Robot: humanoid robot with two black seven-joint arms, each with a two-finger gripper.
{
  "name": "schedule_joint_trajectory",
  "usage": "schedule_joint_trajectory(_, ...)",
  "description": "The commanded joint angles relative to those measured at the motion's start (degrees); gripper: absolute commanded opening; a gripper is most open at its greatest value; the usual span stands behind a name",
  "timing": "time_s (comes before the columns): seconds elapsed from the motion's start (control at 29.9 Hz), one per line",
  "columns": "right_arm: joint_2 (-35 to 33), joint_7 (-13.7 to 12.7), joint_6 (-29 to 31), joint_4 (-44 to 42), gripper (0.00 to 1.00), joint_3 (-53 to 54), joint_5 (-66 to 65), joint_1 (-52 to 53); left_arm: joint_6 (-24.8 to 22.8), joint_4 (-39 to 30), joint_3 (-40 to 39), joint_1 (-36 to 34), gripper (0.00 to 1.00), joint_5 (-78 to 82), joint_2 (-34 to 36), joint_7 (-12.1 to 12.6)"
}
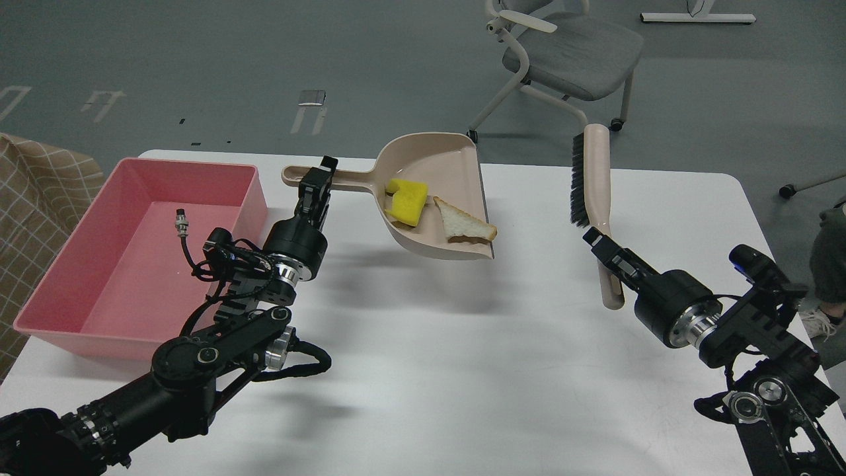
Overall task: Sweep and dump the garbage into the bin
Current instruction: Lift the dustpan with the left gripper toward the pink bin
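left gripper (pixel 319 177) clamped on the raised dustpan (pixel 441 198) handle, sponge (pixel 408 201) and bread (pixel 464 225) aboard; right gripper (pixel 605 246) grips the brush (pixel 590 192). any tilt toward the open lip before reaching the bin (pixel 142 254) could spill both.

Floor (pixel 264 53): grey, with pale markings and a small metal plate.
Chair (pixel 562 53): grey padded seat, cream frame, on castors, behind the table.
Table (pixel 462 363): white, rounded corners.
Left edge: beige checked cloth (pixel 33 192).
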Motion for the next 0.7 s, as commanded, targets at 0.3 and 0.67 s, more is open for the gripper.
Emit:
schedule_joint_trajectory(0.3,-0.21,0.08,0.0,-0.4,0.21,0.0,0.0,0.02,0.0,-4.92,-0.59,-0.42,0.0,-4.73,9.04,0.57)
schedule_joint_trajectory(0.67,-0.57,0.17,0.0,-0.57,0.21,-0.17,0.0,0.1,-5.41,-7.39,-2.97,1.07,0.0,-9.48,15.73,0.21)
